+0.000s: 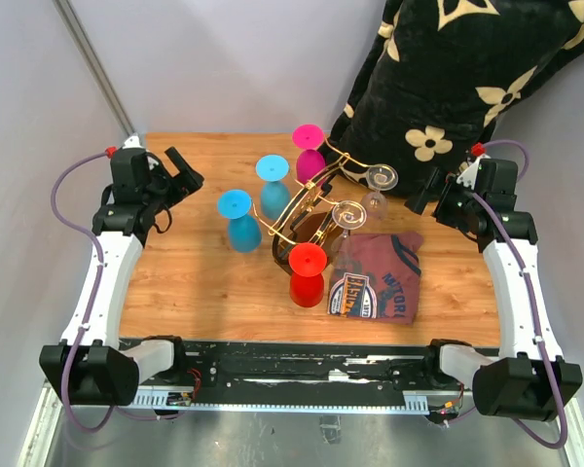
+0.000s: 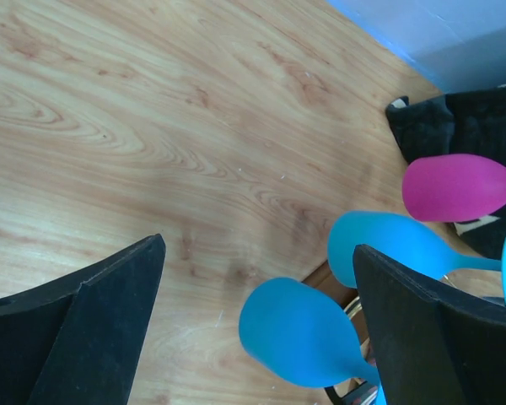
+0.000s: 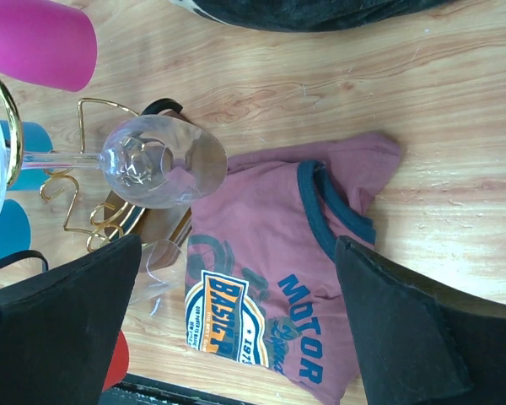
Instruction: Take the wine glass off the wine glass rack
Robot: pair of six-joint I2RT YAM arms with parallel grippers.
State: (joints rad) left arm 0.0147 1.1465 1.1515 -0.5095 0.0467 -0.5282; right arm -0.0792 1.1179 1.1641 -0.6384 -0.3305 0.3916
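Bright, even light — soft shadows

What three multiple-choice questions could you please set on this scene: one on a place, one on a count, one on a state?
1. Where does the T-shirt lie?
A. On the black cushion
B. Under the left arm
C. On the table, between the rack and the right arm

2. How many blue glasses are there?
A. One
B. Two
C. Four

3. How is the left gripper?
A. Open and empty
B. Shut on a red glass
C. Shut on the T-shirt

Answers: 1 C, the shirt lies on the wood by the rack's base; 2 B, two blue bowls show in the top view; 3 A, its fingers stand apart with nothing gripped between them.
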